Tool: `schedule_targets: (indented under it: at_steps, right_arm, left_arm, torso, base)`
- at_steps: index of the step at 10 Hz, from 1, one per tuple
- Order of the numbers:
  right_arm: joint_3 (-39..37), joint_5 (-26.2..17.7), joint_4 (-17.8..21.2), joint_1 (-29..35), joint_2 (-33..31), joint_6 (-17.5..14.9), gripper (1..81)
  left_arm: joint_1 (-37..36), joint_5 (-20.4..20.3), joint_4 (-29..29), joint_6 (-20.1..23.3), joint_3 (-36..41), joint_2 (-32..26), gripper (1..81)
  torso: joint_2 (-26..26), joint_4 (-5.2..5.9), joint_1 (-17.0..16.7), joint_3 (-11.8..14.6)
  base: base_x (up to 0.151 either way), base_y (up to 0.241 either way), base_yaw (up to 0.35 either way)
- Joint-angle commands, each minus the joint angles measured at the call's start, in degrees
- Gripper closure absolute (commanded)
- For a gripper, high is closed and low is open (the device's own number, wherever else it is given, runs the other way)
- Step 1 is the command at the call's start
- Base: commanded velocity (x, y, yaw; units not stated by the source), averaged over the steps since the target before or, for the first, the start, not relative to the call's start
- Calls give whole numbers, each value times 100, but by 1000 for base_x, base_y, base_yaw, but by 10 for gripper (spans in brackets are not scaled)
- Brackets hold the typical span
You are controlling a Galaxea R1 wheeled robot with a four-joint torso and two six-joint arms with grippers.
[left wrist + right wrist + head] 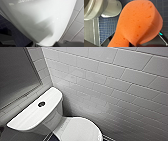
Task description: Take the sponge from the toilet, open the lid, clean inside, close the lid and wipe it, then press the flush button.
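The white toilet [53, 122] stands against the tiled wall, its oval lid [82, 129] down. The dark round flush button [41, 104] sits in the middle of the flat cistern top. In the right wrist view the orange sponge [137, 22] looms large, and my right gripper [134, 44] is shut on its narrow end. Behind the sponge I see the underside of the toilet's bowl [111, 8]. My left gripper is open and holds nothing. Its wrist view looks close onto the toilet's glossy white side [41, 18].
White brick-pattern wall tiles [120, 84] run close behind and to the right of the toilet. A dark framed panel [15, 72] hangs on the left. The floor is dark blue mosaic tile [107, 26], and it also lies beside the bowl [7, 28].
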Motion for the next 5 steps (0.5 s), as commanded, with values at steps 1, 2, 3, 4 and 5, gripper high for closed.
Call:
schedule_targets:
  at_steps: [1, 2, 3, 4, 5]
  right_arm:
    - [134, -278, -183, 20, -234, -23, 811]
    - [134, -278, -201, 20, -225, -14, 811]
    - [134, -278, -201, 20, -225, -23, 811]
    - [143, -278, -201, 28, -225, -23, 811]
    - [143, -278, -201, 20, -225, -14, 811]
  left_arm:
    - [-942, -962, 669, 105, 531, -185, 10]
    - [-942, -1068, 826, 105, 593, -238, 10]
    - [-942, -1077, 916, 105, 663, -291, 10]
    - [-942, -1147, 916, 105, 681, -300, 10]
    - [-942, -1165, 924, 105, 707, -309, 10]
  torso:
    - [0, 0, 0, 0]
    - [0, 0, 0, 0]
    - [0, 0, 0, 0]
    - [0, 0, 0, 0]
    - [0, 0, 0, 0]
  base:
    - [0, 0, 0]
    - [0, 0, 0]
    - [0, 0, 0]
    - [0, 0, 0]
    - [0, 0, 0]
